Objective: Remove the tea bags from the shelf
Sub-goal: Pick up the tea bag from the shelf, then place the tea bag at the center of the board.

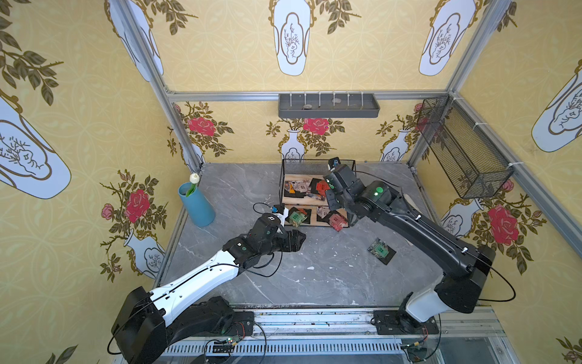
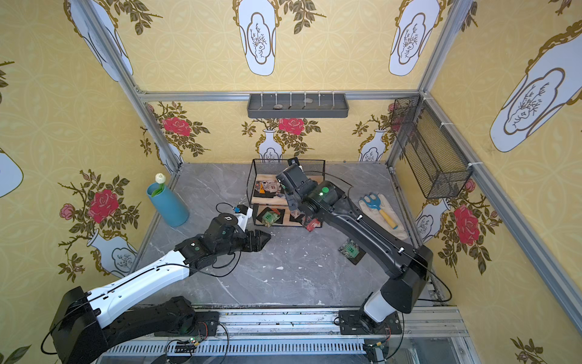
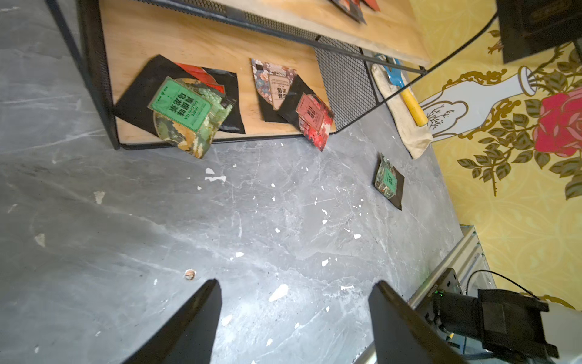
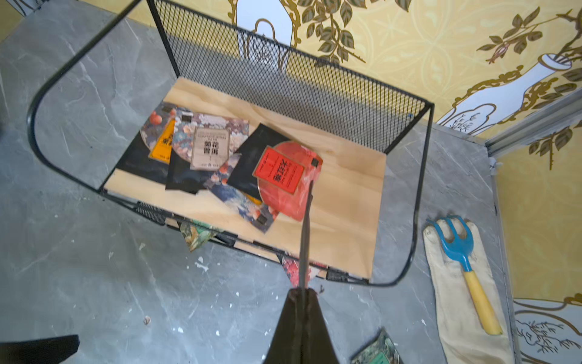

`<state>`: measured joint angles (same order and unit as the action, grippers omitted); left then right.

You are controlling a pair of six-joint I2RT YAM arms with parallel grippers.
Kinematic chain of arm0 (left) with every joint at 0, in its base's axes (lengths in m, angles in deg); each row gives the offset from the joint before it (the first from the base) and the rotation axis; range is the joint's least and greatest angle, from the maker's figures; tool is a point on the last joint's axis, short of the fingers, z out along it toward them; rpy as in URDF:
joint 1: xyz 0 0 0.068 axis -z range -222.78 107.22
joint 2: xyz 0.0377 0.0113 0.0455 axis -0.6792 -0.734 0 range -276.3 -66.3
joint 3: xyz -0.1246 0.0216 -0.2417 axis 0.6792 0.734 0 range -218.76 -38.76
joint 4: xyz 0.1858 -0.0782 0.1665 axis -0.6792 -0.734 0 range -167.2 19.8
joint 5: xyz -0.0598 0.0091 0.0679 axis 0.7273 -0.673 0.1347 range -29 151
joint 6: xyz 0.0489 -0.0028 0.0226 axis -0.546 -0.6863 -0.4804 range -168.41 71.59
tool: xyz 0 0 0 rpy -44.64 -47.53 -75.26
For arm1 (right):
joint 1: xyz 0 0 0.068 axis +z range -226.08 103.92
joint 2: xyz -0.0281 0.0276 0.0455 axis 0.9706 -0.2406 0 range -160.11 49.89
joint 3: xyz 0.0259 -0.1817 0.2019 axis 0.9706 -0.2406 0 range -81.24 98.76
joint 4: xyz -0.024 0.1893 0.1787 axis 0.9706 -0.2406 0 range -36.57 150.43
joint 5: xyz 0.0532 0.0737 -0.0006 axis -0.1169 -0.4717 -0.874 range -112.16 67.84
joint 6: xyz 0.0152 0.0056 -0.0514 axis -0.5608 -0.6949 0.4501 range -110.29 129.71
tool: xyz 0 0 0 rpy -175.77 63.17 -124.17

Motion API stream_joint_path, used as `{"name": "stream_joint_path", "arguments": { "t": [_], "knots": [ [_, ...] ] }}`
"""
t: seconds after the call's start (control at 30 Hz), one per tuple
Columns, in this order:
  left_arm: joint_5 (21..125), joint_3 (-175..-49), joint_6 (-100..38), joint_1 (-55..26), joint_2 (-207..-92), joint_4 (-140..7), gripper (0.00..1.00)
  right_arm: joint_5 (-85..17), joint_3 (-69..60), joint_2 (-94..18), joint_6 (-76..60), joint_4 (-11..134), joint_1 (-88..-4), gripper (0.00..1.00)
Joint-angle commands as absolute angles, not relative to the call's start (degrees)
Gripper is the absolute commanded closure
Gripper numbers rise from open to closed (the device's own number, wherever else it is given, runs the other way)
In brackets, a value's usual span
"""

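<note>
Your right fingers (image 4: 289, 324) were closed on a tea bag (image 4: 305, 239), edge-on, by the shelf (image 4: 315, 94); your left fingers (image 3: 195, 321) stood wide and empty over the worktop (image 3: 283, 205).

1. Green sachet (image 3: 181, 105): "OOLONG TEA", printed beside Chinese characters;
2. Lower beige sachet (image 3: 278, 89): "菊花普洱";
3. Upper beige sachet (image 4: 210, 148): the same "菊花普洱";
4. Red sachet (image 4: 280, 170): Chinese print, too blurred to read.
</note>
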<state>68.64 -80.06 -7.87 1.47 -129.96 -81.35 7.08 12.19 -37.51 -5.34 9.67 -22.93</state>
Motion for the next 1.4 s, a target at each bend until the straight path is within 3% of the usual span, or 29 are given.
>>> {"name": "stream_joint_path", "arguments": {
  "t": [0.0, 0.27, 0.6, 0.97, 1.37],
  "knots": [
    [70.3, -80.4, -8.1, 2.2, -130.5, -80.8, 0.17, 8.9, 8.2, -34.4, -7.8, 9.3, -20.6, 0.96],
    [70.5, -79.9, -8.1, 4.7, -131.9, -80.2, 0.17, 9.2, -5.6, -27.0, -17.5, 7.1, -17.1, 0.97],
    [69.4, -77.6, -7.1, 6.5, -134.3, -76.8, 0.17, 10.8, -16.7, -26.0, -29.4, 3.5, -16.7, 0.96],
    [68.7, -76.1, -6.7, 6.6, -135.2, -75.6, 0.17, 7.8, -24.5, -33.2, -37.0, 7.8, -18.0, 0.95],
    [67.5, -75.1, -6.4, 6.6, -135.2, -75.1, 0.17, 6.8, -26.5, -41.2, -36.3, 11.5, -18.6, 0.95]
  ]
}}
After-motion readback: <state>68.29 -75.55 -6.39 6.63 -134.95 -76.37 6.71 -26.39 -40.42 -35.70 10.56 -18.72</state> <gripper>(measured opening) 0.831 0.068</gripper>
